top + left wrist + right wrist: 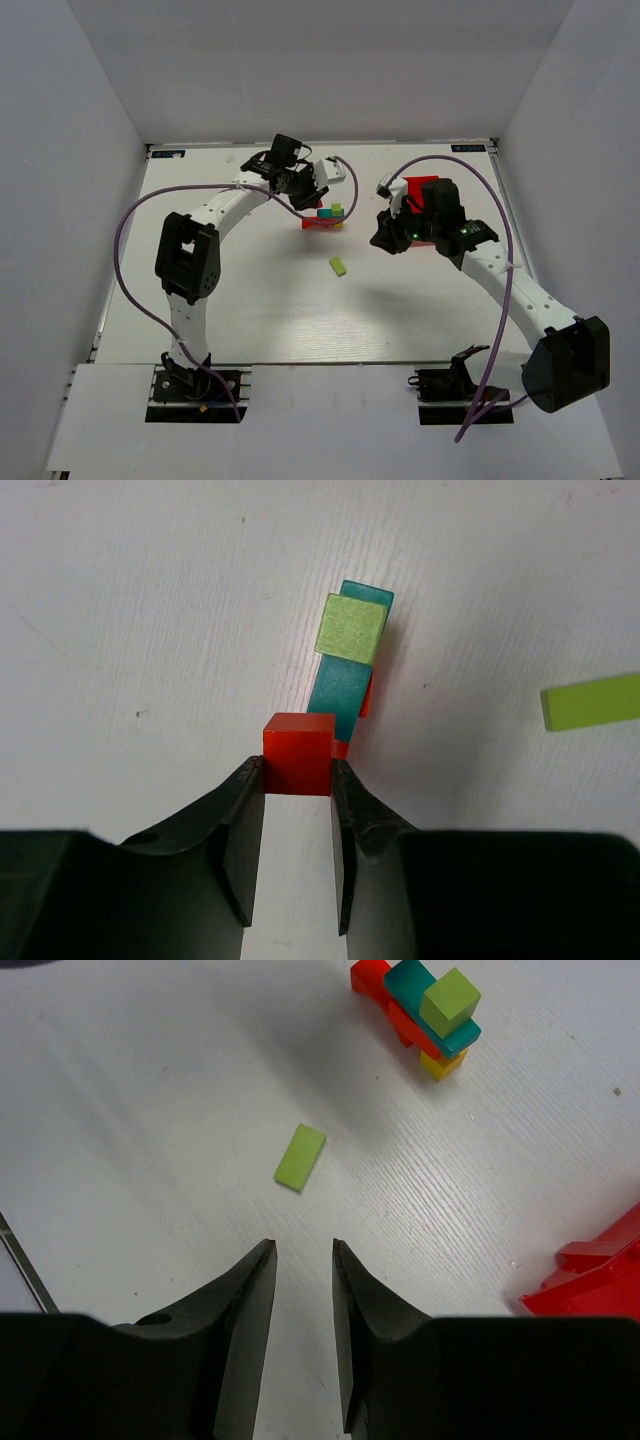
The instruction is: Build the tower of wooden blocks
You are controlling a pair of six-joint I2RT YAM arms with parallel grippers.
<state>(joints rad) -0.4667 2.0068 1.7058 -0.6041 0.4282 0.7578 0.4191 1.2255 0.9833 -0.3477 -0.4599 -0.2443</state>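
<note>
Left wrist only: left end effector [298, 770] grips red cube [298, 752].

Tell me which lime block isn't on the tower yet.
The flat lime bar, lying alone on the table apart from the tower. The other lime piece is a cube sitting on the teal bar at the tower's top.

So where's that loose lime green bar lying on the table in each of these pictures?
Top external: the lime green bar lies mid-table, just below the wood block tower.
Left wrist: the bar is at the right edge, right of the tower.
Right wrist: the bar is centre-left, lower left of the tower.
Shared landmark: the tower.
</note>
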